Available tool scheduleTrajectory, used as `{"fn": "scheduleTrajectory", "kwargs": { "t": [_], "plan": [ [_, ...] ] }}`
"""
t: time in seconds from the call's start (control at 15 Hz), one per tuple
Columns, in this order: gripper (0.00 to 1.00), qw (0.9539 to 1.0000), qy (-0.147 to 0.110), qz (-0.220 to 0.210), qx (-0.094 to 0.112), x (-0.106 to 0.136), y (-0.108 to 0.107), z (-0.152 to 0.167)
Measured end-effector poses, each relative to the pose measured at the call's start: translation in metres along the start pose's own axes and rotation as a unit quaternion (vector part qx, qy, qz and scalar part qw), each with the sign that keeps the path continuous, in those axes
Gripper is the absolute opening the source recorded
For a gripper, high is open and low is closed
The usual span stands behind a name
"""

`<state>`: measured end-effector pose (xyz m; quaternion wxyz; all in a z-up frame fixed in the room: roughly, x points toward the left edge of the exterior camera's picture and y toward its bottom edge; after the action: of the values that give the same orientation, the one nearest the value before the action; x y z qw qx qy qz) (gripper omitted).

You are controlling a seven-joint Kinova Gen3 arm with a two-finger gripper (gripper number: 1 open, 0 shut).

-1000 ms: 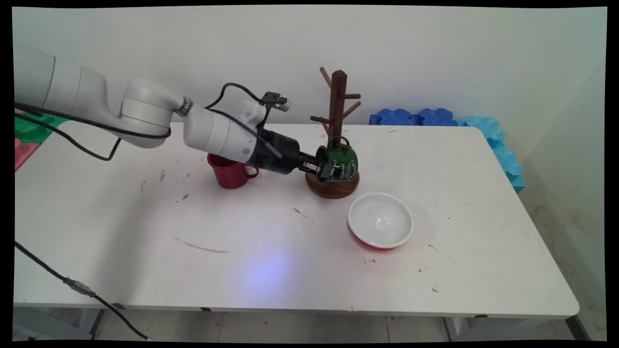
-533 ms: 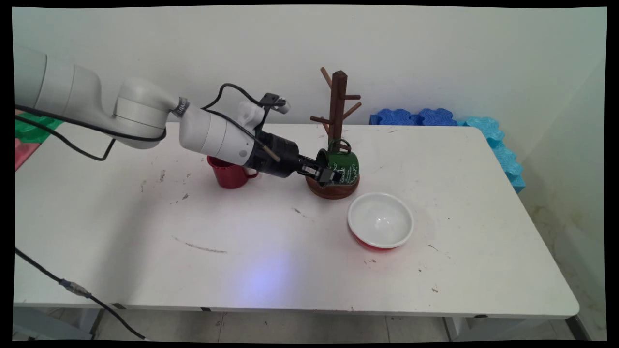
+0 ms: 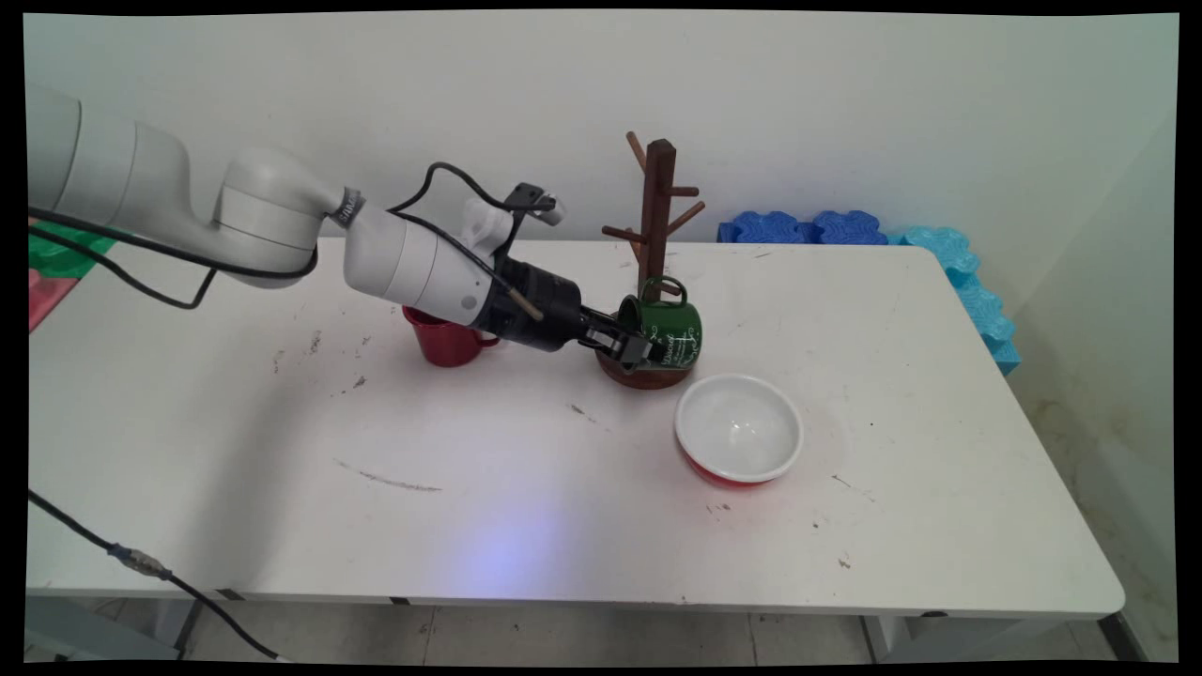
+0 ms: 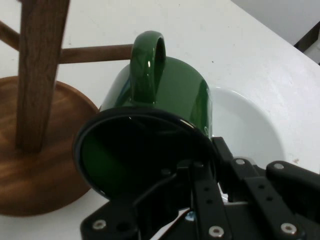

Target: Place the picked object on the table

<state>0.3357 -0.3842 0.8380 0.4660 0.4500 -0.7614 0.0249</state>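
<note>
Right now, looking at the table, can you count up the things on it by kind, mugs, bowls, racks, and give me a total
Mugs: 2, the green mug held on its side by the gripper, and the red mug behind the arm.
Bowls: 1, the white bowl.
Mug racks: 1, the wooden mug tree.
Total: 4.

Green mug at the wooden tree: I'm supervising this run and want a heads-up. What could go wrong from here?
The gripper pinches only the green mug rim, so the tilted mug could slip or twist. Its handle sits close to a peg and could snag, tipping the mug tree. A drop might hit the white bowl nearby.
</note>
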Motion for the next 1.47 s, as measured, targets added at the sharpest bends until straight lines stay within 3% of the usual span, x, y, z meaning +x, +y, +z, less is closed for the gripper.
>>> {"fn": "scheduleTrajectory", "kwargs": {
  "t": [1.07, 1.47],
  "plan": [
    [0.00, 0.9992, -0.004, 0.034, -0.019, 0.010, 0.019, -0.015],
    [0.00, 0.9980, -0.010, 0.060, -0.015, 0.008, 0.026, -0.035]
  ]
}}
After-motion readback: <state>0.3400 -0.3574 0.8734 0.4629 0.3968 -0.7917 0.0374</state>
